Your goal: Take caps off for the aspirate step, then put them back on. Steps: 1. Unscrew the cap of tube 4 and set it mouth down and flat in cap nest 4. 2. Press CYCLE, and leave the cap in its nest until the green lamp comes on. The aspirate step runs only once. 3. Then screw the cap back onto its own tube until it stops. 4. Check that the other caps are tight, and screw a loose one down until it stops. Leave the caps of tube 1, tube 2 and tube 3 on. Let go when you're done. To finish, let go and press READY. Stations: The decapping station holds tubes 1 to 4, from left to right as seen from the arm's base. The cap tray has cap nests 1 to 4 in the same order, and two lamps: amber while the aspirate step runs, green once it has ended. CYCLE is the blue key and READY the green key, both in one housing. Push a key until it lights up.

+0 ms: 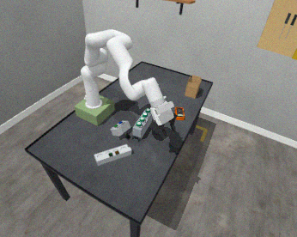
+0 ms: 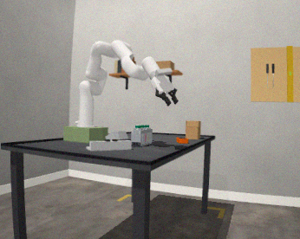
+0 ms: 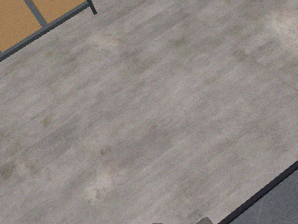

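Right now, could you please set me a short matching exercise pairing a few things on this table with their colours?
Things:
1. arm's base block
2. small device near the far edge
3. box at the far corner
4. long tray near the front

Colours:
a. white
b. cardboard brown
c. light green
d. orange

Pairs: 1-c, 2-d, 3-b, 4-a

1. The arm [image 1: 119,64] is glossy white, built of thick rounded tube segments with bulbous joints.
2. Its wrist ends in a boxy white block.
3. The gripper [image 2: 167,96] has two short black fingers.
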You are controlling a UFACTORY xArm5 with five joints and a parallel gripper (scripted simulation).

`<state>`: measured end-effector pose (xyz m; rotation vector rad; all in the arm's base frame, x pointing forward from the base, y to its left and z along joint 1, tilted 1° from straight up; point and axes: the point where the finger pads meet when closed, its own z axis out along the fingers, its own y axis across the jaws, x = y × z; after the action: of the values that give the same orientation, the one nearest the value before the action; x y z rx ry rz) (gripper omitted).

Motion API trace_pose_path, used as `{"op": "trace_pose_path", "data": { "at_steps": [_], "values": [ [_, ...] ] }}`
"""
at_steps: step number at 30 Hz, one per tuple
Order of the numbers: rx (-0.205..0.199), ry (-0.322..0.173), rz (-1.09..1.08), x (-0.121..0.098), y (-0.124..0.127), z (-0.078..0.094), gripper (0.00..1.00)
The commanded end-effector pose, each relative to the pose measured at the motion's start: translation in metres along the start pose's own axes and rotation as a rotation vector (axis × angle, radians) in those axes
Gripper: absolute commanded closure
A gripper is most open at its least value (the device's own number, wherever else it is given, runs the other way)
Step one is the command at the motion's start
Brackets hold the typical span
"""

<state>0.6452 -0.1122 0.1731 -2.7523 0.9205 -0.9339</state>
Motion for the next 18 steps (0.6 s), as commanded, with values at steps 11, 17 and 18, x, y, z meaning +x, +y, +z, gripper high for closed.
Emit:
{"op": "trace_pose_path", "data": {
  "at_steps": [11, 17, 18],
  "values": [
    [-0.029, -0.103, -0.105, -0.025, -0.009, -0.034, 0.54],
    [-0.042, -0.154, -0.157, -0.038, -0.011, -0.049, 0.54],
    [-0.047, -0.177, -0.180, -0.041, -0.011, -0.053, 0.54]
  ]
}}
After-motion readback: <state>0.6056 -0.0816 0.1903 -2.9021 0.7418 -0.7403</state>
